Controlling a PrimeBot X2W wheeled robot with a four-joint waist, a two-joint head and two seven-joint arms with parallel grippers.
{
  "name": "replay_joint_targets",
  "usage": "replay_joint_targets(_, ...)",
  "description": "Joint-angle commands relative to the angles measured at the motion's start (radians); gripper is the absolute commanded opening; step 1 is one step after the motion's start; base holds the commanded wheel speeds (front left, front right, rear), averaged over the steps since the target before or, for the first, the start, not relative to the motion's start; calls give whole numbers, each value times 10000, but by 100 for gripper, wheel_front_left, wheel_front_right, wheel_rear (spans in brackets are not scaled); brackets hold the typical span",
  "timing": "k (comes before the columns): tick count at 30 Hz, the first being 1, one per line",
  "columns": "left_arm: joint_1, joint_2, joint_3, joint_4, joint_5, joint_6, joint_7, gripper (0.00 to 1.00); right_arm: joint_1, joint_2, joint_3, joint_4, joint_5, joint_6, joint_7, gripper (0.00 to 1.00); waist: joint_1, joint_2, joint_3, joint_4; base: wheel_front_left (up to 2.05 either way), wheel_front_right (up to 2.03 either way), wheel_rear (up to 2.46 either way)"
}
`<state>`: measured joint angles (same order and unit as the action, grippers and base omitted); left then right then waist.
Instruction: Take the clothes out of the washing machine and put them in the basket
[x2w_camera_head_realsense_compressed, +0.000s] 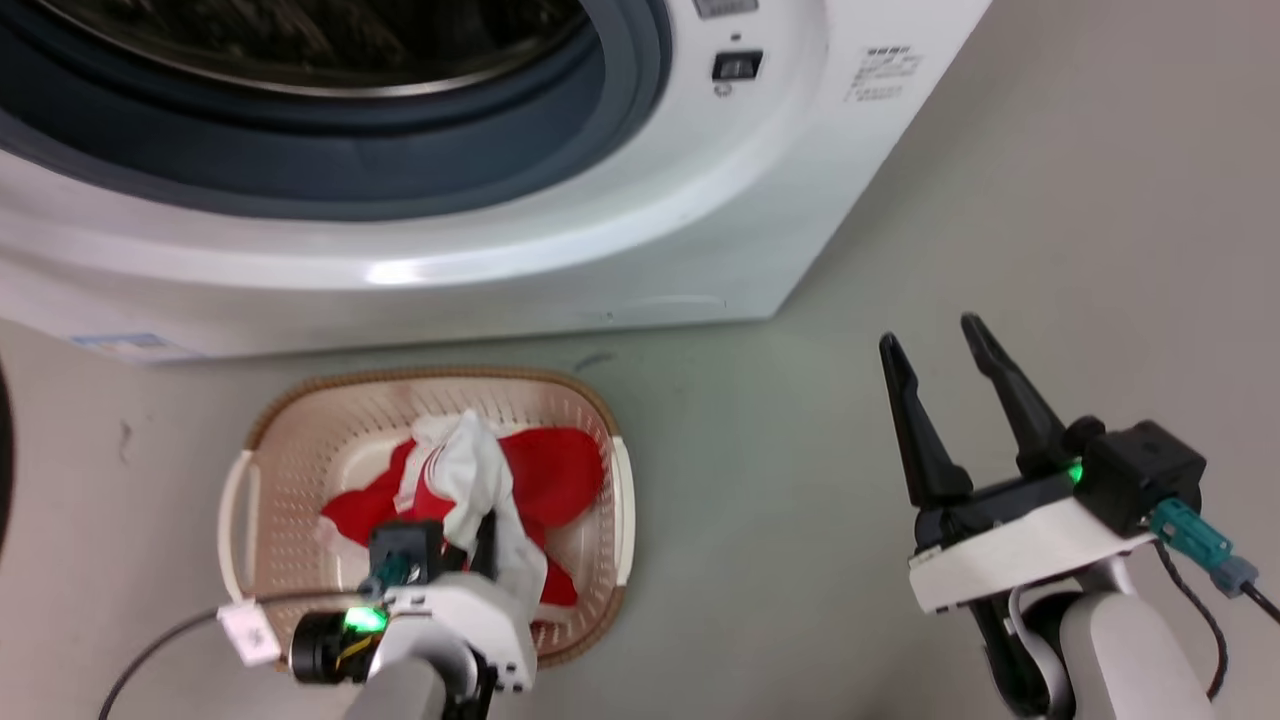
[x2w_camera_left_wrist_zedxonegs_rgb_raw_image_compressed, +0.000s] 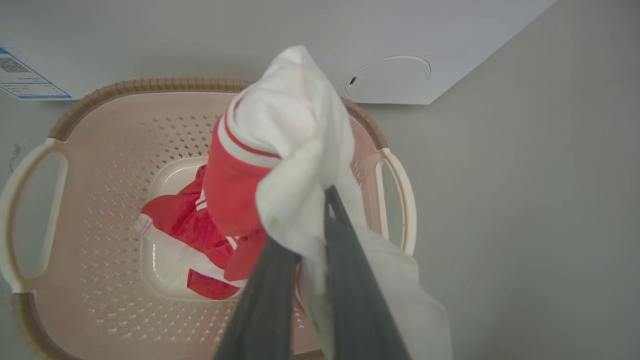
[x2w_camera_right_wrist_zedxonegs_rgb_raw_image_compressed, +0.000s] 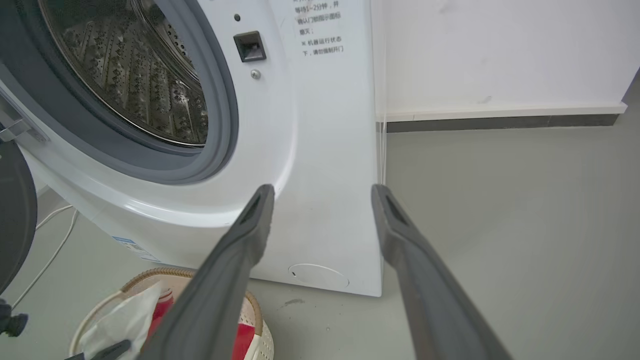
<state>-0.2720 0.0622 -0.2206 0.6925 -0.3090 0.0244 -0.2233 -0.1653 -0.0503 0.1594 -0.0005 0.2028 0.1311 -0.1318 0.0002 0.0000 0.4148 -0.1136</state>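
Observation:
The cream basket (x2w_camera_head_realsense_compressed: 300, 440) stands on the floor in front of the white washing machine (x2w_camera_head_realsense_compressed: 520, 240). Red clothes (x2w_camera_head_realsense_compressed: 565, 470) with white stripes lie on its bottom. My left gripper (x2w_camera_head_realsense_compressed: 482, 535) hangs over the basket, shut on a white piece (x2w_camera_head_realsense_compressed: 465, 470) with a red, white-striped garment bunched against it. In the left wrist view the white piece (x2w_camera_left_wrist_zedxonegs_rgb_raw_image_compressed: 300, 125) drapes over my left gripper (x2w_camera_left_wrist_zedxonegs_rgb_raw_image_compressed: 310, 225), above the red clothes (x2w_camera_left_wrist_zedxonegs_rgb_raw_image_compressed: 182, 225) and the basket (x2w_camera_left_wrist_zedxonegs_rgb_raw_image_compressed: 150, 85). My right gripper (x2w_camera_head_realsense_compressed: 935, 345) is open with nothing between its fingers, out to the right over bare floor. The steel drum (x2w_camera_right_wrist_zedxonegs_rgb_raw_image_compressed: 140, 75) looks bare where it shows.
The machine's open porthole has a grey rubber ring (x2w_camera_right_wrist_zedxonegs_rgb_raw_image_compressed: 220, 115). The dark door (x2w_camera_right_wrist_zedxonegs_rgb_raw_image_compressed: 15, 210) hangs at the left edge. A white wall with a dark skirting (x2w_camera_right_wrist_zedxonegs_rgb_raw_image_compressed: 500, 122) runs behind the machine. Grey floor (x2w_camera_head_realsense_compressed: 1050, 200) lies to the machine's right.

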Motion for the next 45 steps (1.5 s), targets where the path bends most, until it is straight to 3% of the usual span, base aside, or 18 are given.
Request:
replay_joint_targets(1, -665, -6, -120, 687, 42, -45, -43, 0, -304, 1, 34, -6, 29, -7, -99, 100, -2, 0, 1117, -264, 0, 0, 0)
replay_joint_targets(11, -3576, -99, -497, 4388, -156, 122, 265, 0, -1197, 5, 423, 356, 343, -5, -597, 100, -2, 0, 3144, -853, 0, 0, 0)
replay_joint_targets(18, -4102, 52, -486, 5571, -300, 234, 514, 0, -1588, 4, 794, 856, 571, -7, -936, 100, -2, 0, 3402, -1190, 0, 0, 0)
replay_joint_targets(19, -4058, 104, -478, 5629, -329, 207, 444, 26, -1633, 4, 793, 923, 591, -7, -995, 100, -2, 0, 3345, -1210, 0, 0, 0)
replay_joint_targets(20, -4010, 148, -467, 5662, -360, 168, 358, 70, -1664, 4, 782, 998, 603, -7, -1006, 100, -2, 0, 3257, -1212, 0, 0, 0)
replay_joint_targets(21, -3963, 170, -491, 5693, -342, 127, 290, 100, -1676, 4, 758, 1102, 591, -5, -1057, 100, -2, 0, 3136, -1196, 0, 0, 0)
replay_joint_targets(32, -3004, -40, -376, 5251, -749, -362, -416, 100, -834, -2, 205, 1911, 170, -7, -1155, 100, -2, 0, 24, -455, 0, 0, 0)
replay_joint_targets(38, -1862, -56, 199, 2657, -555, -92, -416, 100, -135, -1, -209, 1708, -189, -7, -786, 100, -2, 0, -1488, -77, 0, 0, 0)
replay_joint_targets(45, -704, 106, 953, -753, 409, 120, -419, 100, 538, 1, -670, 1227, -587, -7, -299, 100, -2, 0, -2649, 233, 0, 0, 0)
